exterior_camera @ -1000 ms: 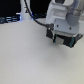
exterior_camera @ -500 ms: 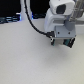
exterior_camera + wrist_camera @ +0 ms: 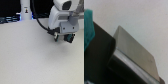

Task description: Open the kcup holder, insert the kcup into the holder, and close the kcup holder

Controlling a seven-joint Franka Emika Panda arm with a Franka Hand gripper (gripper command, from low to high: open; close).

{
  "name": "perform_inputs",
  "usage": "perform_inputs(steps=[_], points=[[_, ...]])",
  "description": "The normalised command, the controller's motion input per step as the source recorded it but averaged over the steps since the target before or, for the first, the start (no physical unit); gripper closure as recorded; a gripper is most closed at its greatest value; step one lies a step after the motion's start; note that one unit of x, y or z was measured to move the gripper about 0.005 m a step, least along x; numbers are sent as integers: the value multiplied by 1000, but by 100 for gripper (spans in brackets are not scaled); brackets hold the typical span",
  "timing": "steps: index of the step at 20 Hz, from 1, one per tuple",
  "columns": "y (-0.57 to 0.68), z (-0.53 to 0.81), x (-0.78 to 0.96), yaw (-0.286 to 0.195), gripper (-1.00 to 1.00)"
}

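Observation:
In the exterior view my gripper [image 3: 65, 36] hangs low over the table at the exterior view's right. It ends in a dark boxy shape, its own fingers. A small green spot [image 3: 56, 36] shows at the gripper's side; it may be the kcup. In the wrist view my gripper's black finger [image 3: 99, 57] fills one corner, with a grey flat panel [image 3: 131, 50] standing out from it at an angle. A blurred teal-green patch [image 3: 89, 25] sits at the edge. I cannot tell how the jaws stand.
A white bottle-like post [image 3: 25, 10] stands at the back on the exterior view's left, in front of dark equipment with a blue light [image 3: 10, 19]. A black cable [image 3: 37, 17] loops down from the arm. The pale table [image 3: 30, 60] stretches toward the front.
The arm's upper part has shifted slightly. The gripper has moved a little up and to the right over the bare table.

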Motion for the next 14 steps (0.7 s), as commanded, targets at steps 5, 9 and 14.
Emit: perform_inputs(steps=[5,9,14], points=[[421,6,-745,76,-100],[441,-18,-649,76,-100],[492,-112,-651,83,-100]])
